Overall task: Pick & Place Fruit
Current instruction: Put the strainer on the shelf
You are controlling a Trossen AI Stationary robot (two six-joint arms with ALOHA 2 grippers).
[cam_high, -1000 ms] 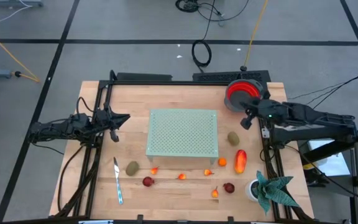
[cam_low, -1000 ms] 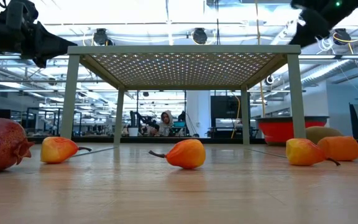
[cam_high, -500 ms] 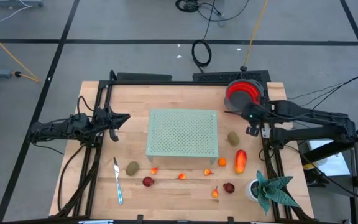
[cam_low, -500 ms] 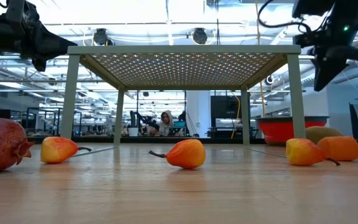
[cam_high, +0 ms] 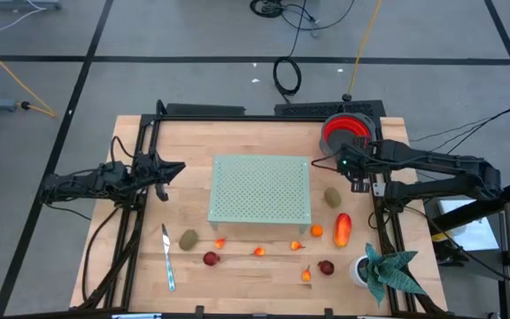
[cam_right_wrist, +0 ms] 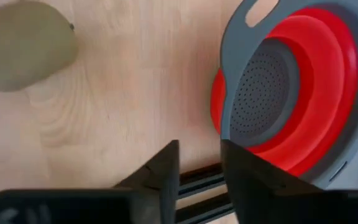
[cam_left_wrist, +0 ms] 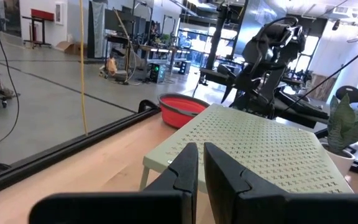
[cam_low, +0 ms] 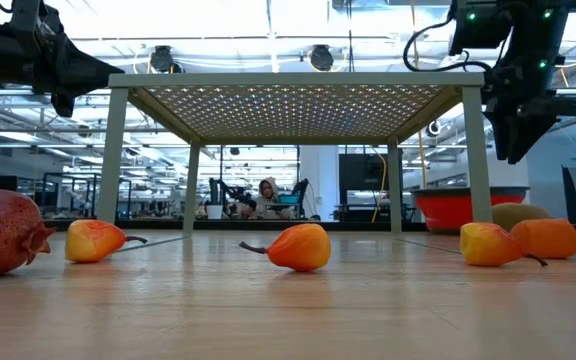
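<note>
The right gripper (cam_high: 354,174) is held empty, fingers slightly parted, between the red-and-grey colander (cam_high: 347,131) and a brownish-green oval kiwi (cam_high: 332,197). The left gripper (cam_high: 168,168) is pressed together, empty, beside the pale green perforated stand (cam_high: 261,189).

— How is the scene lit?
— Even overhead light is cast; soft shadows are thrown on the table (cam_high: 193,190).
— And sharpness?
— Ceiling glare is seen (low view); nearby fruit (cam_low: 3,232) is sharp.
</note>
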